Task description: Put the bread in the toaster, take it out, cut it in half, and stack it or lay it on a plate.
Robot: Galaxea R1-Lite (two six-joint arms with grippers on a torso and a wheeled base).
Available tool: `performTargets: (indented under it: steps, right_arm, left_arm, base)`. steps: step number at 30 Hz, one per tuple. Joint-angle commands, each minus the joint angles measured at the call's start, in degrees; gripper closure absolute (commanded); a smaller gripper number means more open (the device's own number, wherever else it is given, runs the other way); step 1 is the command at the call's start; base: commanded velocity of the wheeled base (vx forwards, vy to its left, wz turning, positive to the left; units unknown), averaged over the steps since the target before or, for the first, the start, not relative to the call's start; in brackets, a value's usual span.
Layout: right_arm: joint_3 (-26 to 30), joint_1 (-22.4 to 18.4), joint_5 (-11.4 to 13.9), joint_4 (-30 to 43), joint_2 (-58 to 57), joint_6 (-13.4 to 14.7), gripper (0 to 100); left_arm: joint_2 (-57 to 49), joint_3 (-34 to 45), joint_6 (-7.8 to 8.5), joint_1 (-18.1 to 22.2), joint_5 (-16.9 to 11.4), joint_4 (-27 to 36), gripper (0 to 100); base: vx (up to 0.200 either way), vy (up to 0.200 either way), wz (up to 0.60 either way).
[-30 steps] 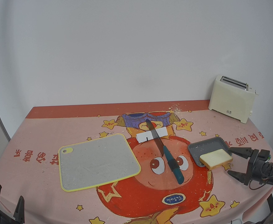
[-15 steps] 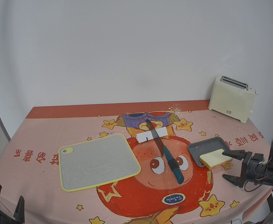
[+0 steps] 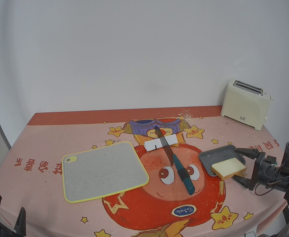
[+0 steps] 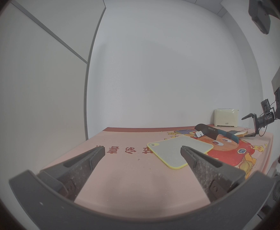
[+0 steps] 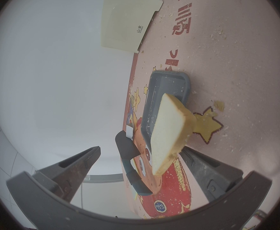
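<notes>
A slice of bread (image 3: 228,168) lies tilted on the near rim of a grey plate (image 3: 217,154), right of the table's middle. My right gripper (image 3: 240,165) is open, its fingers on either side of the bread's right end; I cannot tell whether they touch it. In the right wrist view the bread (image 5: 170,131) stands between the fingers (image 5: 207,173), over the plate (image 5: 170,82). The cream toaster (image 3: 246,104) stands at the far right corner. My left gripper (image 4: 142,149) hangs open and empty at the table's near left edge.
A teal-handled knife (image 3: 175,160) lies mid-table, its blade across a white card (image 3: 161,142). A grey cutting board (image 3: 103,171) with a yellow rim lies to the left. Crumbs dot the printed cloth. The table's right edge is close behind the right gripper.
My right gripper has moved left toward the plate, and its open fingers now straddle the bread's end. The left arm and the bread have stayed put.
</notes>
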Motion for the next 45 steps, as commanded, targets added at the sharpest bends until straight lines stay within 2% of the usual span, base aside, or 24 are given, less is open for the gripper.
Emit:
performTargets:
  steps: [1,17,18,31,36,45]
  right_arm:
    - [0.2,-0.1,-0.1,-1.5,2.8,0.1,0]
    - [-1.2,0.0,-0.1,-1.8,3.6,0.1,0]
    - [-1.2,0.0,-0.1,-1.8,3.6,0.1,100]
    - [-0.8,0.2,-0.5,-2.2,9.4,-0.4,100]
    - [0.0,0.2,-0.6,-5.2,8.2,-0.3,100]
    - [-0.8,0.1,-0.7,-5.5,-0.3,-0.7,100]
  left_arm:
    - [-0.7,1.0,0.00,0.0,0.1,0.0,0]
    - [-0.7,1.0,0.00,0.0,0.1,0.0,0]
    - [-0.7,1.0,0.00,0.0,0.1,0.0,0]
    - [-0.6,1.0,0.00,0.0,0.1,0.0,0]
    - [-0.6,1.0,-0.09,0.0,0.1,0.0,0]
    - [-0.7,1.0,-0.09,0.0,0.0,0.0,0]
  base:
    - [0.000,0.000,0.00]
    - [0.000,0.000,0.00]
    - [0.000,0.000,0.00]
    - [0.000,0.000,0.00]
    - [0.000,0.000,0.00]
    - [0.000,0.000,0.00]
